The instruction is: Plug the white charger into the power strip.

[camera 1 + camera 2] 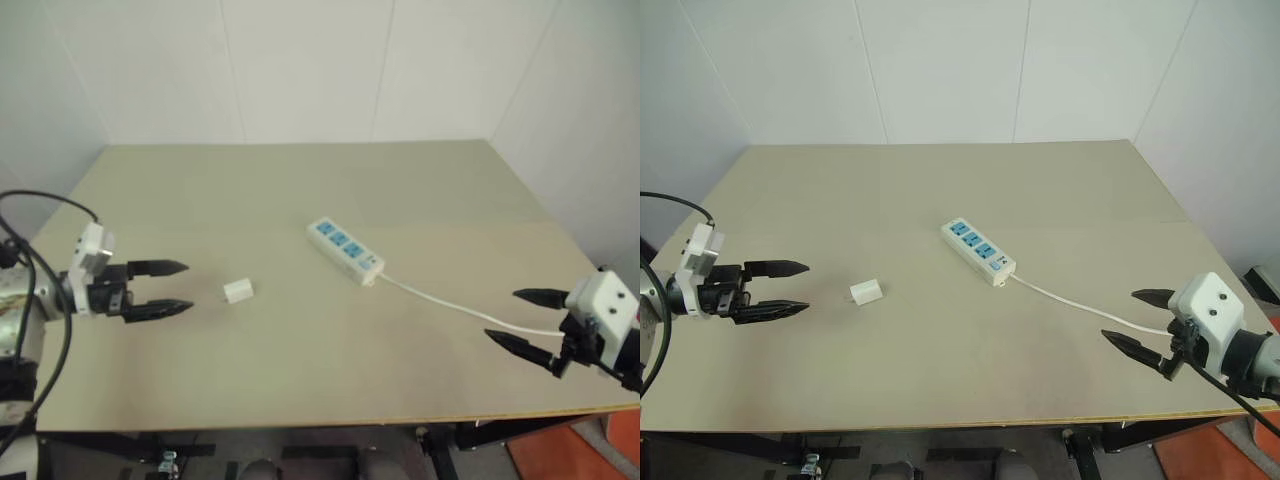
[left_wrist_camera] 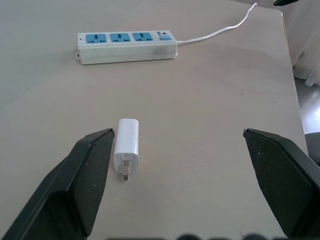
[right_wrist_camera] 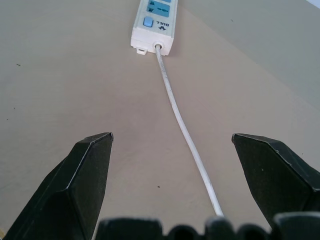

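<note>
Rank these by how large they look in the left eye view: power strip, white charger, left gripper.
1. left gripper, though nearness to the camera helps it
2. power strip, looks nearly alike in length
3. white charger

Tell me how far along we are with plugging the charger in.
Nothing is done yet: the white charger lies loose on the table, apart from the power strip, whose blue sockets are all free. In hand: the left gripper is open, pointed at the charger but not touching it. The right gripper is open near the strip's cord. Left: grasp the charger, carry it over, insert it.
</note>
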Controlling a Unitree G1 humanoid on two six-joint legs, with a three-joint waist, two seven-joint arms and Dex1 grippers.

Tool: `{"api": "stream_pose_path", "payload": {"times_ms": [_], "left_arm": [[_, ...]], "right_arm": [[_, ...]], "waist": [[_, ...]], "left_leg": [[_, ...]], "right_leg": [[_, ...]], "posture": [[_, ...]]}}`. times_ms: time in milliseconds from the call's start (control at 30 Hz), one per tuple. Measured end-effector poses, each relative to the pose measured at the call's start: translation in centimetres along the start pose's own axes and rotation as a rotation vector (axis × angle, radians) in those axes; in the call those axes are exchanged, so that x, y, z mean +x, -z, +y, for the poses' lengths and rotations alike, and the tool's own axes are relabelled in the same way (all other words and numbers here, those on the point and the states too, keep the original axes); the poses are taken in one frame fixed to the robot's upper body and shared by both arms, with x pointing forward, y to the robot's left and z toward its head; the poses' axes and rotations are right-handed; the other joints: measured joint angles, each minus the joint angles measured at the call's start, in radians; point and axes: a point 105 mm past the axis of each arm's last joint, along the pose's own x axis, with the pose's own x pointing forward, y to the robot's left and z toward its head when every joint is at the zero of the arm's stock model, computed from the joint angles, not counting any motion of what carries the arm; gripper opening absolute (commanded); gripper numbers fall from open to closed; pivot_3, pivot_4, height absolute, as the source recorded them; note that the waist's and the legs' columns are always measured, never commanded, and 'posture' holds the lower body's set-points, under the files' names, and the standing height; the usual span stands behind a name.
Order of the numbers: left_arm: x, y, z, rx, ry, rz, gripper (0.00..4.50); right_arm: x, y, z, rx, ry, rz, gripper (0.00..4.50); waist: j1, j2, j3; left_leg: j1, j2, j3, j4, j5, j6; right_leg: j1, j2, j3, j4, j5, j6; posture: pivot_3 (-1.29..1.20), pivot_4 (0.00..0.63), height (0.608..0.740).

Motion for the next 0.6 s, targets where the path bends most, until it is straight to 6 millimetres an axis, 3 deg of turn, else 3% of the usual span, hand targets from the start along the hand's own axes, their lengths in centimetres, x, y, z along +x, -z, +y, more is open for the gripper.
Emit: {"api": "stream_pose_path", "payload": {"times_ms": [600], "left_arm": [[0.23, 0.12, -0.02, -0.005, 0.004, -0.009, 4.50]], "right_arm": [[-0.07, 0.39, 0.03, 0.010, 0.013, 0.013, 4.46]], "waist": [[0.000, 0.000, 0.000]], "left_leg": [[0.000, 0.000, 0.000, 0.000, 0.000, 0.000]], "right_leg": [[0.000, 0.000, 0.000, 0.000, 0.000, 0.000]], "posture": [[0.00, 0.150, 0.740]]}}
